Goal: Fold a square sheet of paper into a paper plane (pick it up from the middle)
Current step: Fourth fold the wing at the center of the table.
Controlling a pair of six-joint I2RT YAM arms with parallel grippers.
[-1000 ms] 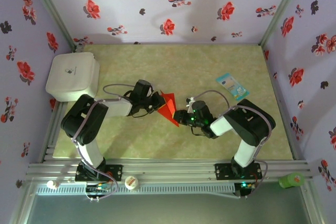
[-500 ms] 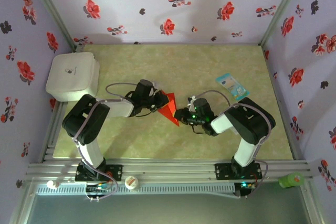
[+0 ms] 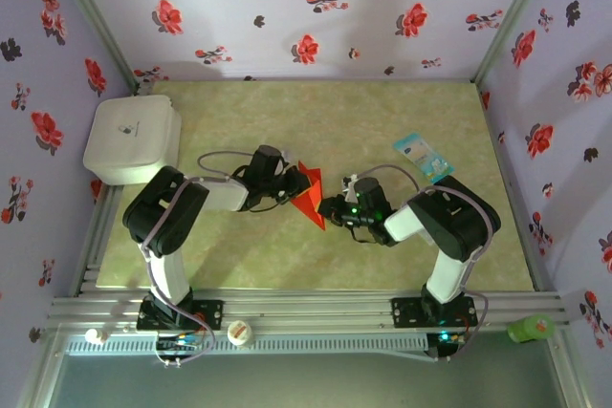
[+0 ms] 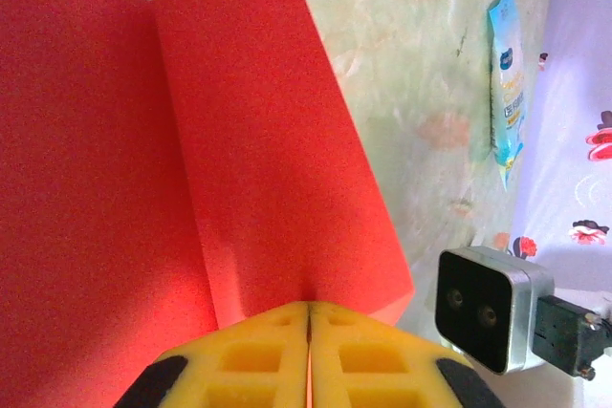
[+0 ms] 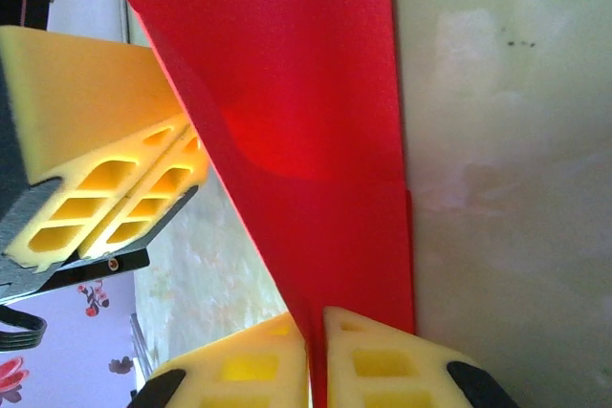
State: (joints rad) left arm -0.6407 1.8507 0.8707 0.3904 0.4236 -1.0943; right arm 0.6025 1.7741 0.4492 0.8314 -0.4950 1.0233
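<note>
Bright red paper [image 3: 308,194], already creased into a part-made dart, sits at the middle of the table [image 3: 382,255] between the two arms; whether it rests on the surface or is lifted just off it I cannot tell. Going from the left, a white box [image 3: 132,139] stands at the table's far left edge, well apart from the work. Next, the left gripper [image 3: 287,186] is clamped on the sheet's left side; in the left wrist view its yellow pads press together with a red fold running out from between them. The right gripper [image 3: 331,207] is likewise closed on the lower tip, the red edge vanishing into the seam between its pads. Last, a light-blue packet [image 3: 424,157] lies near the right wall. The sheet looks feather-light, limp and easy to tear or crumple, so I judge that holds belong on doubled layers beside a crease, pulled gently, never on a single loose edge.
</note>
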